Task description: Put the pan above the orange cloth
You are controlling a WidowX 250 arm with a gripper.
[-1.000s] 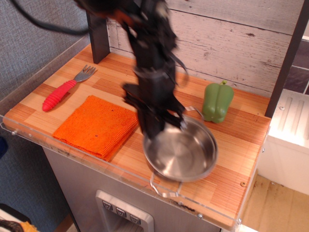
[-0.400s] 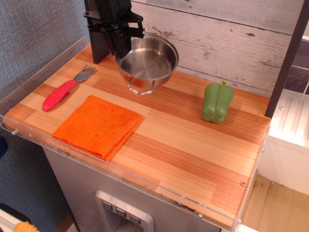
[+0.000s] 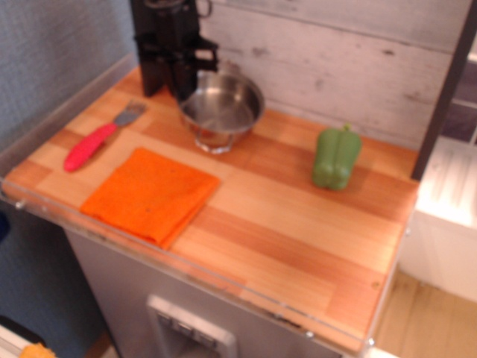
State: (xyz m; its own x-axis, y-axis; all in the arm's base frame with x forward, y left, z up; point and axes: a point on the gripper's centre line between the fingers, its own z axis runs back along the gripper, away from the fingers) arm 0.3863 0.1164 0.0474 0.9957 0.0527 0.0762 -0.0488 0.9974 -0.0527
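The shiny steel pan (image 3: 223, 110) is at the back of the wooden counter, just behind the orange cloth (image 3: 149, 195) and apart from it. Its front wire handle reaches down to the counter. The black gripper (image 3: 186, 83) comes down from the top left and is closed on the pan's back-left rim. The frame is blurred, so the fingertips are hard to make out. The orange cloth lies flat at the front left with nothing on it.
A green pepper (image 3: 335, 156) stands at the right back. A fork with a red handle (image 3: 89, 145) lies left of the cloth. A clear raised rim (image 3: 45, 212) runs along the counter's front and left edges. A white plank wall closes the back.
The gripper lifted the pan from the front middle of the counter, carried it to the back left, and has now lowered it to the counter behind the cloth.
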